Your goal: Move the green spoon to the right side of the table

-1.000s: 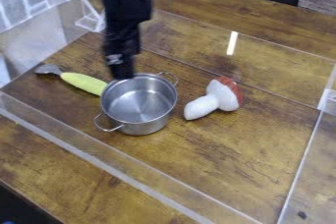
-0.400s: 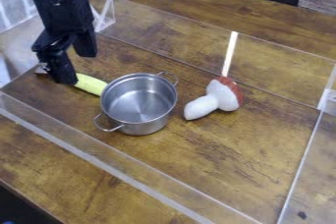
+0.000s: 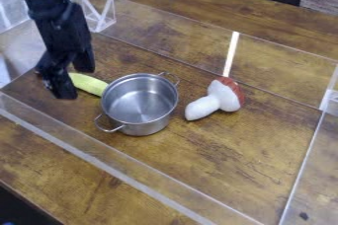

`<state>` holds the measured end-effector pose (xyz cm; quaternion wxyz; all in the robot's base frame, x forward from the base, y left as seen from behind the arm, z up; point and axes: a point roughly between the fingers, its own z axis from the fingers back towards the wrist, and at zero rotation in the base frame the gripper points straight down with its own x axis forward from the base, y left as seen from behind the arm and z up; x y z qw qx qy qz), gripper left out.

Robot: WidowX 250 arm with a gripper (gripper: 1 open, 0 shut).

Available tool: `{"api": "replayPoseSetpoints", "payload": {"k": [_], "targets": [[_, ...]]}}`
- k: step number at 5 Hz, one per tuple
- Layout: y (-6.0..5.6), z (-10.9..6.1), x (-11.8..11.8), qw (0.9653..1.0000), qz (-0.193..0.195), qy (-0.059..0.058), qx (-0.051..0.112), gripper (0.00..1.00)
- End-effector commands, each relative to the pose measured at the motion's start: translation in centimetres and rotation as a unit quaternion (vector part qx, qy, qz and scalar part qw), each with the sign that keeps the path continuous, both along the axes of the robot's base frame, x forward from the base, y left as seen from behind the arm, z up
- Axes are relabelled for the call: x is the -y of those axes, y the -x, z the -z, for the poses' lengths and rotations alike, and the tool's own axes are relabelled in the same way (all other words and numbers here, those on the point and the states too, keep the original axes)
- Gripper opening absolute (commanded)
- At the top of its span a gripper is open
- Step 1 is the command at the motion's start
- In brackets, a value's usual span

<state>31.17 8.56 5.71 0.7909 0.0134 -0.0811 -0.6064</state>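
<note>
We see our hand point(image 3: 55, 81) open, fingers spread, low over the green spoon point(image 3: 87, 84) on the tabletop point(image 3: 199, 170), left of the pot point(image 3: 138, 105).

I get one view only, a fixed camera set high off the near edge of the table point(image 3: 199, 185), looking down and across at a steep angle toward the far edge. It sits at middling range: most of the wood top fits in frame, the near-left corner and right edge are cropped. The planks run slanted, so the camera is turned a bit off square. The arm enters from the top-left corner, its gripper point(image 3: 54, 79) near the left edge. No second view to compare overlap with.
</note>
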Motion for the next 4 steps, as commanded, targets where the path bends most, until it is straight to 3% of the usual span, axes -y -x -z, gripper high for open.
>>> {"api": "replayPoseSetpoints", "payload": {"k": [1,4], "targets": [[-1.5,-0.9,-0.6,0.9997,0.003,-0.005,0.023,1.0],[-4.6,0.7,-2.4,0.9998,-0.01,0.001,0.019,1.0]]}}
